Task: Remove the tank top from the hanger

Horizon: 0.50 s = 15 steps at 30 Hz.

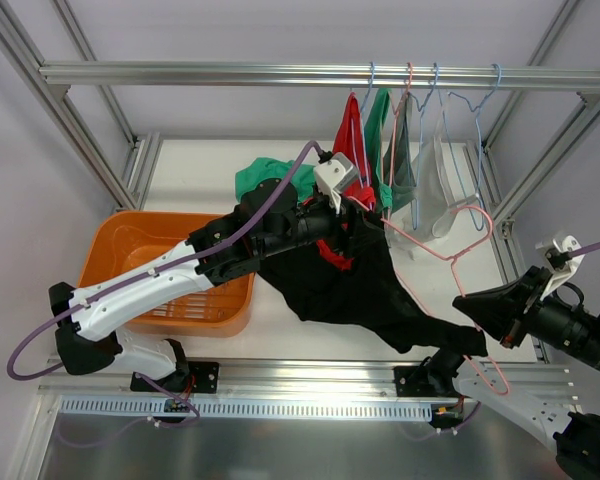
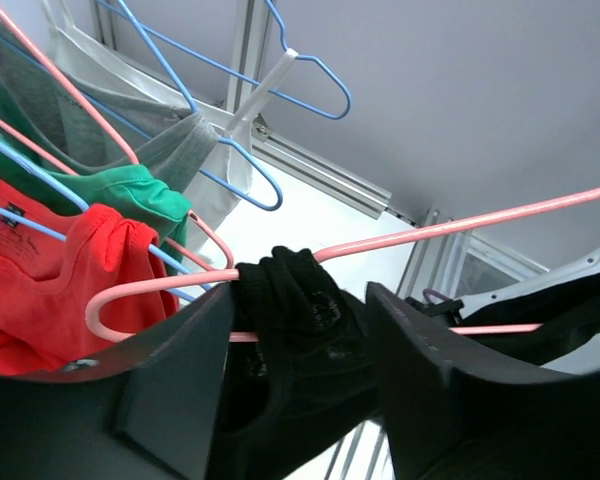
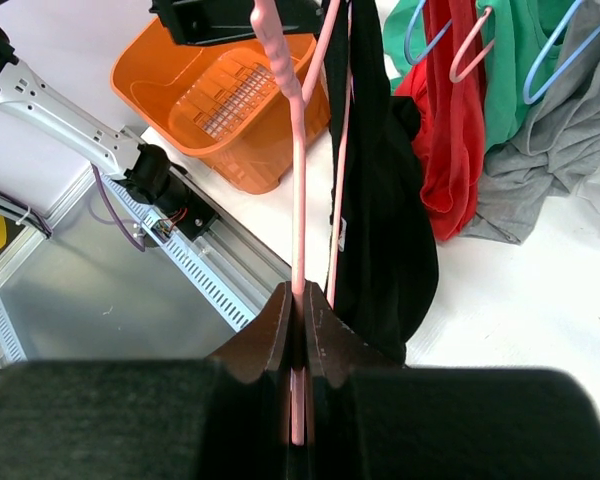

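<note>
Right gripper [image 3: 300,300]: clamped shut on the wire of the pink hanger [image 3: 298,190].
Left gripper [image 2: 300,300]: jaws apart, one on each side of the bunched strap; whether they pinch it cannot be told.
Black tank top [image 1: 360,290]: draped on the pink hanger, mid-table between both arms.
Orange basket [image 1: 130,235]: at 9 o'clock from the black tank top.
Rail [image 1: 230,73]: at 12 o'clock, carrying a red top [image 1: 350,135] and others on hangers.

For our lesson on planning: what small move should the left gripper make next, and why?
Probably close the left gripper: its jaws straddle the black strap on the pink hanger, which the right gripper holds clamped.
</note>
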Motion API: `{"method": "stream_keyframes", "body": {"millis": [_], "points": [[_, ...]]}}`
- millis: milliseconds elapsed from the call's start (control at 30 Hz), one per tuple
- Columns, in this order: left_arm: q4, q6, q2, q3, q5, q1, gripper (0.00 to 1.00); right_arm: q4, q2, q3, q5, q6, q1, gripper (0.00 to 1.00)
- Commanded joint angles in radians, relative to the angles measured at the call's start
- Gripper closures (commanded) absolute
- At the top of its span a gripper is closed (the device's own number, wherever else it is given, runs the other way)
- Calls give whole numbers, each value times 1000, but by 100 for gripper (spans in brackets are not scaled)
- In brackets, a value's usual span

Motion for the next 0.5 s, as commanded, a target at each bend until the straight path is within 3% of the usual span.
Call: {"method": "stream_keyframes", "body": {"millis": [0,33,67,133,167,300,467], "points": [[64,-7,10,-6,13,-11,48,96,3,-2,-31,-5,2,100],[64,-6,13,-8,12,-11,51,97,0,-4,-35,-5,4,100],[64,-3,13,-8,12,-11,65,100,-1,-4,-46,-3,2,100],[65,-3,11,-9,9,-11,71,102,-7,-7,-46,0,4,100],[65,-3,10,-12,4,-11,81,102,-8,-5,-41,0,5,100],[64,-4,-15,-21,-11,-11,100,102,-19,-22,-23,-3,4,100],[62,-4,-99,-70,-152,-11,100,100,-49,-82,-11,-45,4,100]]}}
